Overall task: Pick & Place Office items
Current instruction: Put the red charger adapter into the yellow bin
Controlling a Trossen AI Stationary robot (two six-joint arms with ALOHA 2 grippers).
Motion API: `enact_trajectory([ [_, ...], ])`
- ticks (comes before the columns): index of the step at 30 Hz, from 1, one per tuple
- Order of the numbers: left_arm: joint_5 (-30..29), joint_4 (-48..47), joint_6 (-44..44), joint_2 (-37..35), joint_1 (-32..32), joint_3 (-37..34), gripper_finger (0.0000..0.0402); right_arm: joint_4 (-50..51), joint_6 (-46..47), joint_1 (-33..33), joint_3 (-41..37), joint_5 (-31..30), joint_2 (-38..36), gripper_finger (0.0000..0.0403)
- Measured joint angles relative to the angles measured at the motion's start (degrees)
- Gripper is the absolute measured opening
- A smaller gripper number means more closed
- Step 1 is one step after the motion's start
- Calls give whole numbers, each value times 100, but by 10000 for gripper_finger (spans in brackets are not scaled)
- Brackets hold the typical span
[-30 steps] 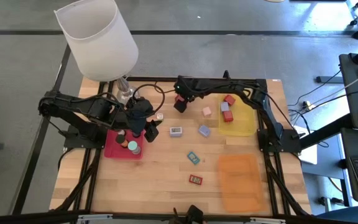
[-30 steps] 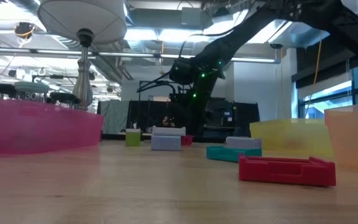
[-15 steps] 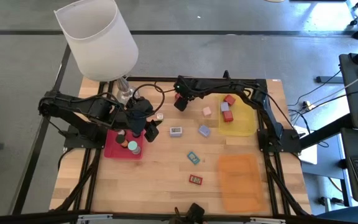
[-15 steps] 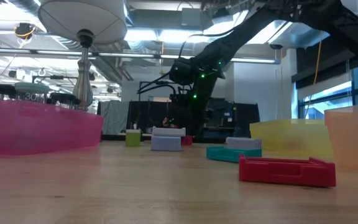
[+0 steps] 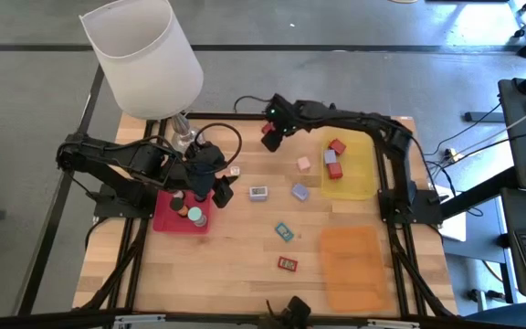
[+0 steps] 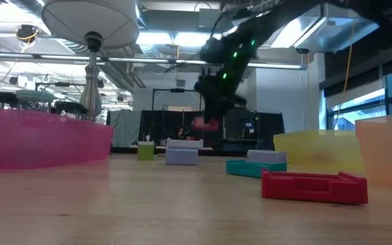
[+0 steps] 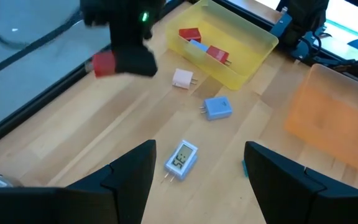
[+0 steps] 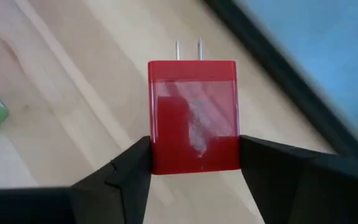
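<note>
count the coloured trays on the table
3: a pink tray on the table's left side, a yellow tray on the right side, and an orange tray beside the yellow one. None seems hidden.

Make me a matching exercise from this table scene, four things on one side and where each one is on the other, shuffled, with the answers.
Things:
1. red plug block
2. pink block
3. teal round piece
4. orange tray

Places:
A. in the red tray
B. on bare wood beside the yellow tray
C. held in the right gripper
D. near table corner, right side

Pairs: 1-C, 2-B, 3-A, 4-D
</note>
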State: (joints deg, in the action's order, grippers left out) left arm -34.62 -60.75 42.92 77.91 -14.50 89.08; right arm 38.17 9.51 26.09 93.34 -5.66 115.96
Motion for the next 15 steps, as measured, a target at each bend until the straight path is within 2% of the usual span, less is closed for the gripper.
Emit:
enact_trajectory([
  [3, -44, 0, -2, 0, 0, 0, 242, 279, -171, -18, -30, -256, -520, 208],
  [7, -131, -1, -12, 0, 0, 0, 242, 584, -376, -66, -450, -203, -1398, 208],
  [11, -339, -4, -17, 0, 0, 0, 242, 487, -387, -81, -1293, -203, -2492, 208],
  [15, -580, -4, -20, 0, 0, 0, 242, 502, 28, -49, -2392, -405, -3546, 209],
])
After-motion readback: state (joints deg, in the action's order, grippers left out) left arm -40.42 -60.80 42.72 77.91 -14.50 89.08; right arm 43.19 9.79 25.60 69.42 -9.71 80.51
